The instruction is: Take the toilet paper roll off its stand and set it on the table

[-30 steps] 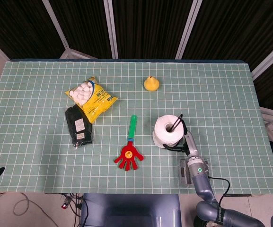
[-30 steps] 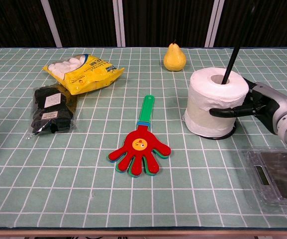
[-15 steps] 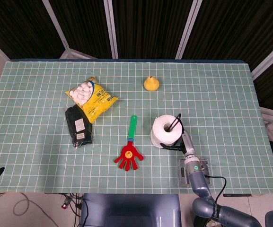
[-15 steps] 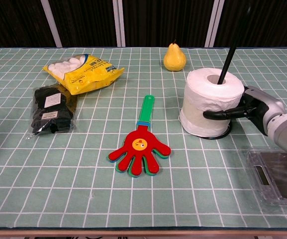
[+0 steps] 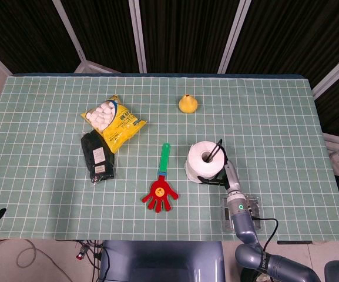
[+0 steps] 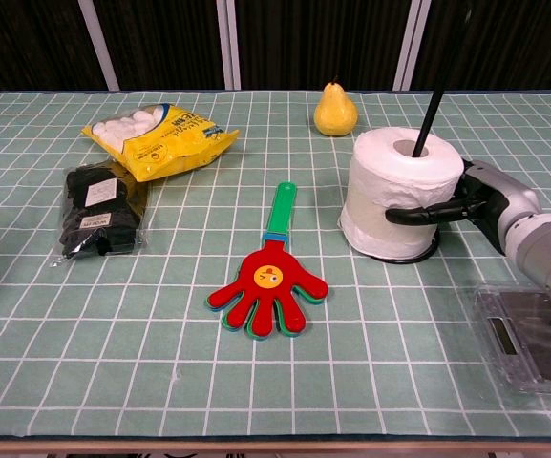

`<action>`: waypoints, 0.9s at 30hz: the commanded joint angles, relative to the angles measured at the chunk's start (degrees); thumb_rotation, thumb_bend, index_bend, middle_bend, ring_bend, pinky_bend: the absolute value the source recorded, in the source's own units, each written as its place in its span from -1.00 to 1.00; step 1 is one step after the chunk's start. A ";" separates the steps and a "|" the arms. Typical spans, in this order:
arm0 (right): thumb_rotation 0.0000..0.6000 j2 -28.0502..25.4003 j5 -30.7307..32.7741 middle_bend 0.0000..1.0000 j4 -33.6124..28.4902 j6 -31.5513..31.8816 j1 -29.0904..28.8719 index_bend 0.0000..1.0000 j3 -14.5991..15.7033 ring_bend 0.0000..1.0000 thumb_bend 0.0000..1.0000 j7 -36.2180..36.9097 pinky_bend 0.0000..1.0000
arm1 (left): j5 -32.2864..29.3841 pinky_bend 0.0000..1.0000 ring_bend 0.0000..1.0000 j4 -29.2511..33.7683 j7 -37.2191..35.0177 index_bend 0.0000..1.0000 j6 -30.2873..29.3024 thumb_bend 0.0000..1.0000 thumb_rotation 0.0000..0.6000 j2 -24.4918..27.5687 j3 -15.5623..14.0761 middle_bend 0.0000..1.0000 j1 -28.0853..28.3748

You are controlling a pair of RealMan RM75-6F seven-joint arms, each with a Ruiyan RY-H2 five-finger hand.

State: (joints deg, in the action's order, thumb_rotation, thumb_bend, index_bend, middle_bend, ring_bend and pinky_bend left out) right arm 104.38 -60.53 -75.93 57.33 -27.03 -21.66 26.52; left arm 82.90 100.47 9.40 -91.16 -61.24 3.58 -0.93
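Right robot hand (image 6: 466, 198) clamped on the toilet paper roll (image 6: 398, 194), which is on its stand (image 6: 426, 250) at the right of the worktop (image 6: 160, 334).

The roll is white, thick and soft-looking — its side slightly bulged and its base tilted, so the black ring of the stand shows at its lower right. The stand's thin black rod (image 6: 432, 103) rises slantwise out of the roll's hollow core. Dark fingers (image 6: 418, 215) wrap across the roll's front, the grey wrist behind. In the head view the roll (image 5: 204, 160) sits just right of a red and green hand clapper (image 5: 161, 187). The left robot hand is at the left edge of the head view.
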 commanded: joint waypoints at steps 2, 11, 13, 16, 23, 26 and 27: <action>1.00 0.09 -0.32 -0.66 -0.39 0.82 0.20 -0.67 -0.39 -0.72 -1.00 0.38 -1.00 | 0.00 -1.00 -1.00 0.01 0.01 -0.73 0.01 -0.77 1.00 0.01 -0.01 -1.00 0.00; 1.00 -0.29 -1.10 -0.56 -1.89 2.65 0.97 -0.49 -0.70 -0.61 -1.00 0.77 -1.00 | -0.05 -1.00 -1.00 0.06 0.19 -0.73 0.02 -0.77 1.00 -0.03 -0.03 -1.00 0.00; 1.00 -0.80 -1.52 -0.56 -2.65 2.97 1.27 -0.47 -0.71 -0.61 -1.00 1.13 -1.00 | -0.06 -1.00 -1.00 0.08 0.24 -0.73 0.03 -0.77 1.00 -0.05 -0.03 -1.00 0.01; 1.00 -1.71 -2.24 -0.56 -3.81 3.53 1.62 -0.47 -0.92 -0.61 -1.00 1.65 -1.00 | -0.17 -1.00 -1.00 0.06 0.36 -0.73 0.11 -0.77 1.00 -0.08 -0.02 -1.00 0.03; 1.00 -7.16 -4.01 -0.56 -9.54 5.06 2.68 -0.47 -3.19 -0.61 -1.00 2.86 -1.00 | -0.10 -1.00 -1.00 0.11 0.69 -0.73 0.08 -0.77 1.00 -0.20 -0.07 -1.00 0.03; 1.00 -11.29 -4.34 -0.56 -13.37 5.21 3.13 -0.47 -4.84 -0.61 -1.00 2.70 -1.00 | -0.11 -1.00 -1.00 0.10 0.85 -0.73 0.10 -0.77 1.00 -0.28 -0.09 -1.00 0.05; 1.00 -12.70 -4.30 -0.56 -14.59 5.15 3.24 -0.47 -5.39 -0.61 -1.00 2.46 -1.00 | -0.07 -1.00 -1.00 0.12 0.91 -0.73 0.13 -0.77 1.00 -0.31 -0.11 -1.00 0.07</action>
State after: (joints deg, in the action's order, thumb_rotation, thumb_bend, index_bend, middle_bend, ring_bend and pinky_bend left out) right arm 94.41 -64.46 -87.92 62.28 -24.27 -25.61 29.10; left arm 82.82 100.59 10.31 -91.04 -61.54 3.47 -0.86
